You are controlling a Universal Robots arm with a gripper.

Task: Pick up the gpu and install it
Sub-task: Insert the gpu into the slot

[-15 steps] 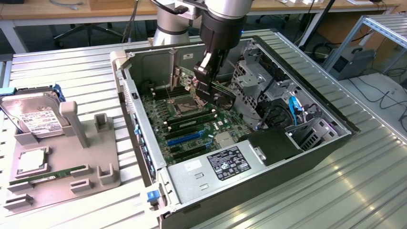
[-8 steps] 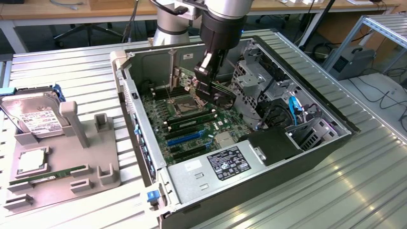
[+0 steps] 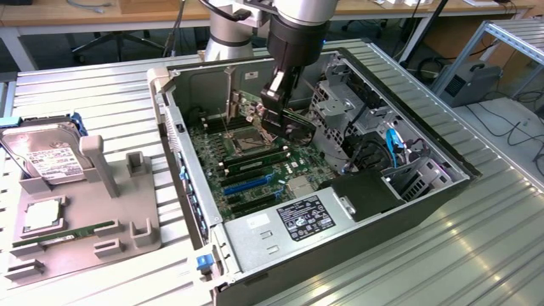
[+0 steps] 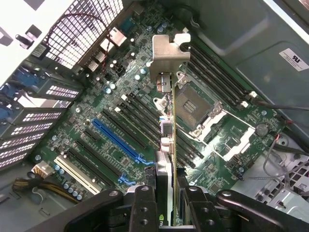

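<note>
- Gripper (image 4: 168, 191) fingers are clamped on the gpu (image 4: 166, 128) — it hangs edge-on above the motherboard (image 4: 104, 101), toward the case's (image 3: 255, 239) far end.
- I'd keep it upright, bracket (image 4: 167, 53) leading — and square to one slot.

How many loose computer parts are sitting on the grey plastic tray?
3: boxy silver hard drive at the far end, square silver chip in the middle, narrow green memory stick nearest the camera. None looks hidden.
</note>
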